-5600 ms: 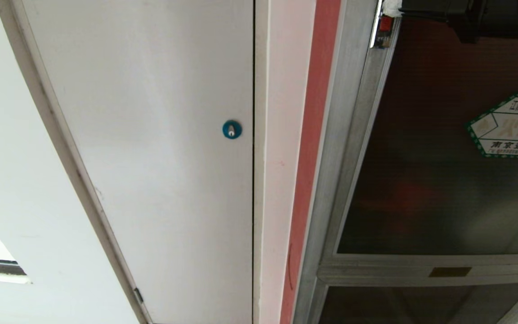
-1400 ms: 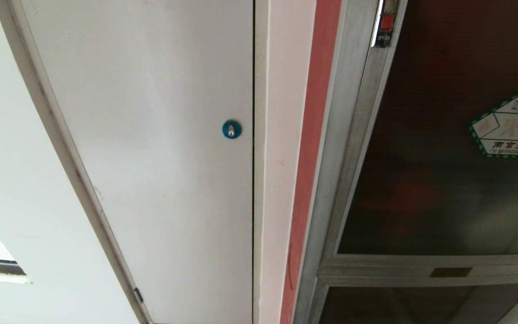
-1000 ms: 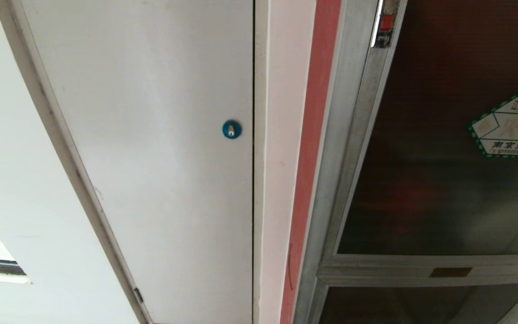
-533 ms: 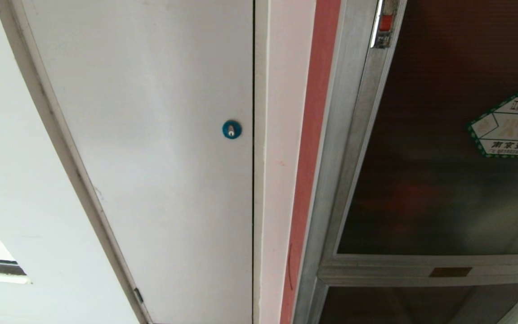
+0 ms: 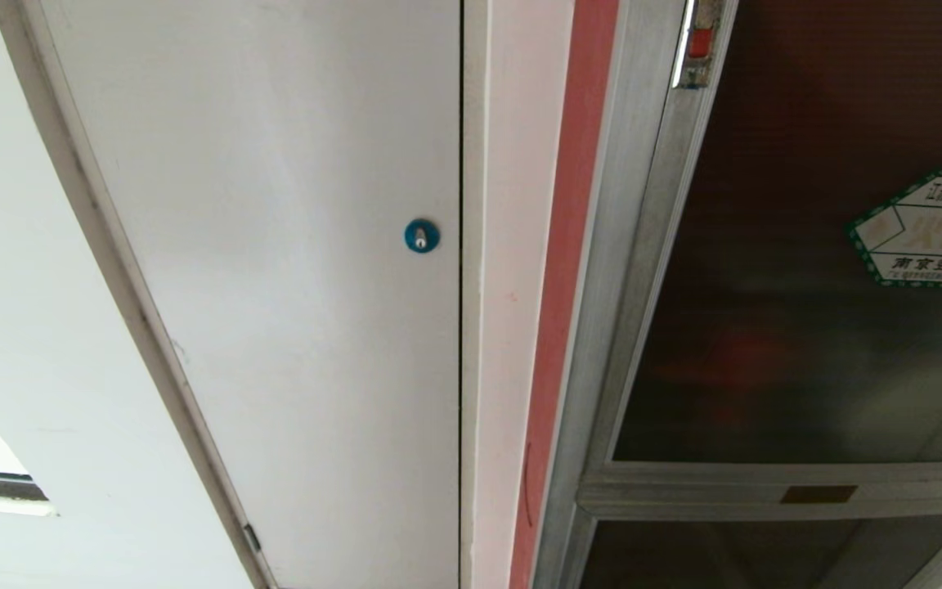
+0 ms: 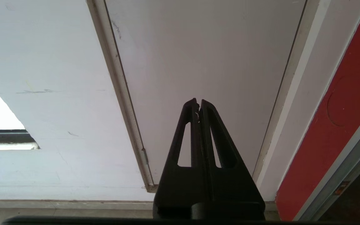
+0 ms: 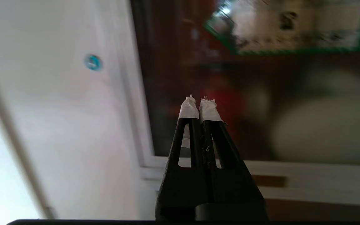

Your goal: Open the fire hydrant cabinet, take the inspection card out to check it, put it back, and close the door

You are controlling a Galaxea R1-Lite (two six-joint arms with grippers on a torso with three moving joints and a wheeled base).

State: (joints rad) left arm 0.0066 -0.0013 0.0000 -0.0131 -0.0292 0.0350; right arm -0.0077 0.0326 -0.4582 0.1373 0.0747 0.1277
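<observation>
The fire hydrant cabinet [image 5: 602, 327] shows its silver frame on the right of the head view. Its door [image 5: 765, 343], dark glass with a green-bordered hexagonal sticker [image 5: 925, 233] and a small red latch [image 5: 701, 42], lies against that frame. My right gripper [image 7: 198, 100] is shut and empty, its white-taped tips pointing at the door [image 7: 261, 78] below the sticker [image 7: 292, 28]. Red and pale shapes show dimly through the glass. My left gripper [image 6: 198, 101] is shut and empty, parked facing the white panel. The inspection card is hidden. Neither arm appears in the head view.
A white-grey panel [image 5: 291, 245] with a blue round lock [image 5: 422, 236] fills the left, with a pink-red strip [image 5: 561, 327] between it and the cabinet. Below the door lie a silver crossbar [image 5: 765, 495] with a brass plate and a lower dark glass panel [image 5: 765, 556].
The right gripper, up by the red latch several seconds ago, has left the head view. Over the last second that view shows no change.
</observation>
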